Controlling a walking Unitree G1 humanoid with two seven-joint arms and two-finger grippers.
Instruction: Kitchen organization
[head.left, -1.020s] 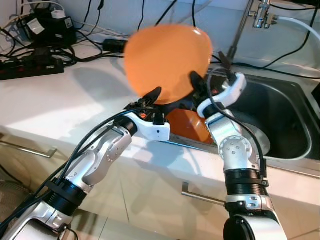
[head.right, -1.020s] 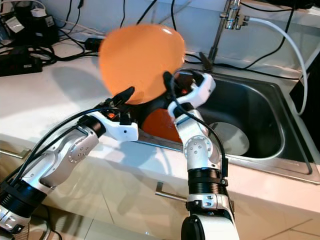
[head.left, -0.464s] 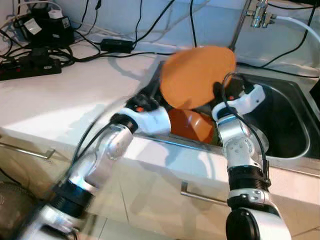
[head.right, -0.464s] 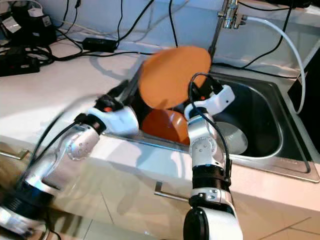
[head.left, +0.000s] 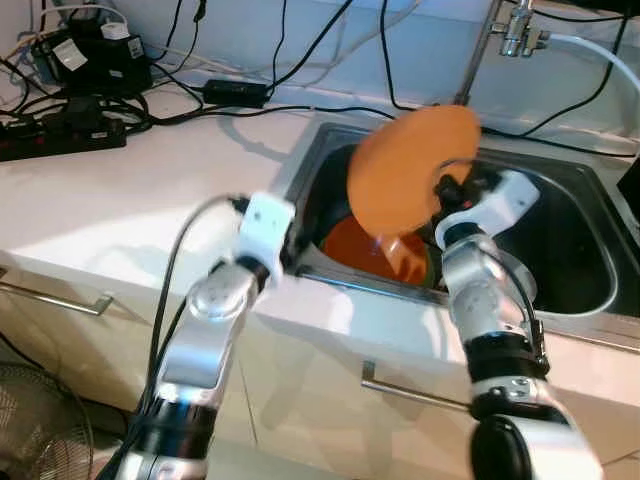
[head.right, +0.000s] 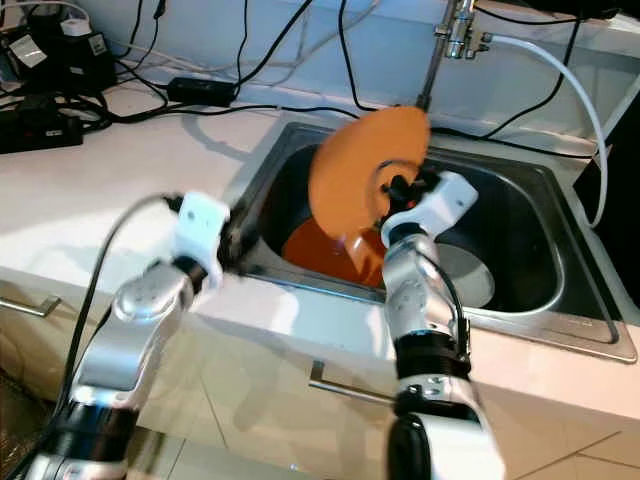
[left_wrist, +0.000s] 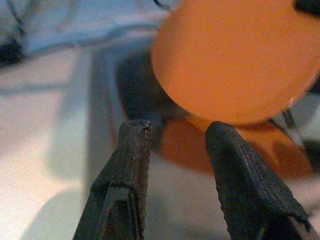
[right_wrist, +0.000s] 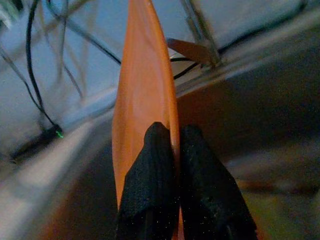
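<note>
1. The right gripper (right_wrist: 172, 150) has its jaws pinching the rim of the orange plate (head.left: 410, 165), held on edge above the sink (head.left: 570, 180).
2. The left gripper (left_wrist: 172, 142), jaws spread and empty, hangs at the sink's front edge.
3. Lower the plate slowly beside the orange bowl (head.left: 365, 245) in the sink, keeping the pinch firm so it cannot swing.

An orange plate (head.left: 405, 165) stands on edge, tilted, above the sink (head.left: 590, 240), its rim pinched between the closed fingers of the right tool (right_wrist: 176, 145). Round, plain and glossy, it faces the desk (head.left: 120, 200). Beneath it a second orange dish (head.left: 365, 245) lies in the basin's left part.
</note>
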